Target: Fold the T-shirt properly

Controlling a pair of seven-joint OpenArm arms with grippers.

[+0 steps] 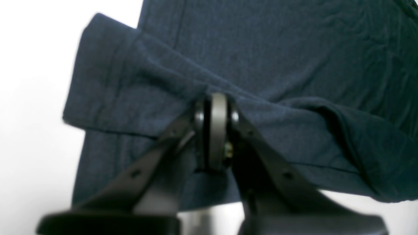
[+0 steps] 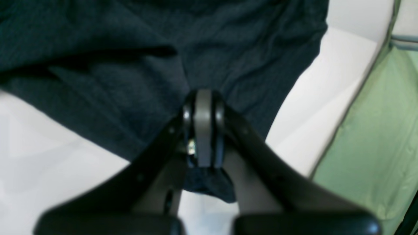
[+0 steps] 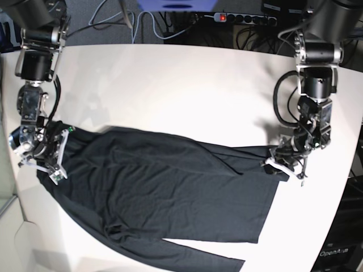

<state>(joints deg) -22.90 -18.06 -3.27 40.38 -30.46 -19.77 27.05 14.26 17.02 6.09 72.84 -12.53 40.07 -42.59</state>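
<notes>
The black T-shirt [image 3: 170, 192] lies spread across the white table [image 3: 181, 85], one long sleeve trailing toward the front edge. In the base view my left gripper [image 3: 273, 162] is at the shirt's right end. Seen from the left wrist, that gripper [image 1: 218, 101] is shut on a raised fold of the T-shirt [image 1: 261, 65]. My right gripper [image 3: 52, 154] is at the shirt's left end. The right wrist view has it [image 2: 203, 98] shut on a pinch of the T-shirt [image 2: 130, 65], with a bit of cloth hanging below the fingers.
A power strip [image 3: 244, 17] and cables lie beyond the table's far edge. A pale green surface [image 2: 375, 130] borders the table beside my right gripper. The table's right edge runs close to the left arm [image 3: 315, 85].
</notes>
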